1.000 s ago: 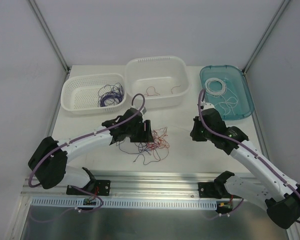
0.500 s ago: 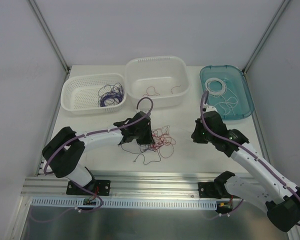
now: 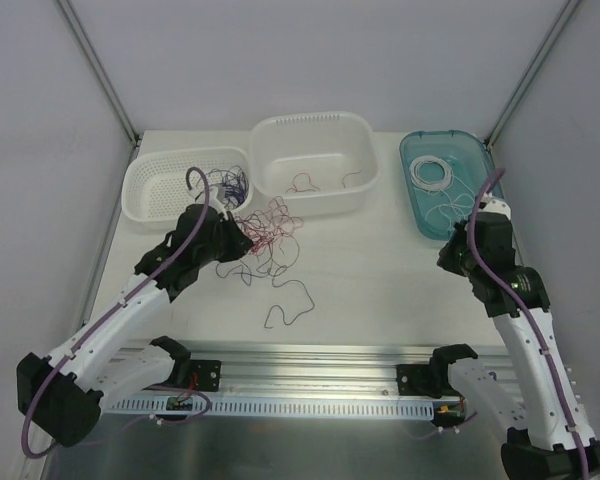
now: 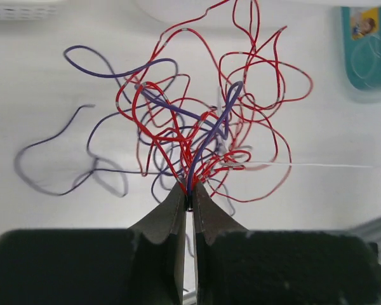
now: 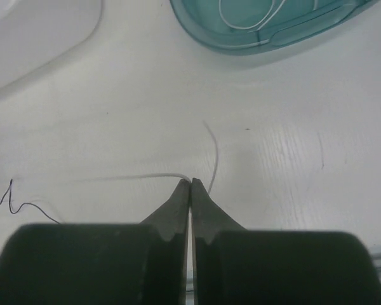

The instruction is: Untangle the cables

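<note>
where the left pincer (image 4: 189, 196) pinches, wiry cables (image 4: 192, 174) fan — glossy curls.

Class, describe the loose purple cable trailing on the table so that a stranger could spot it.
Start at the white table. Just in front of the red-and-purple tangle lies one purple cable. Unlike the rest, it lies flat, trailing out of the tangle.

Basket (image 3: 155, 197), tub (image 3: 315, 150) and teal tray (image 3: 475, 160) (rightmost) line the white table (image 3: 380, 290)
</note>
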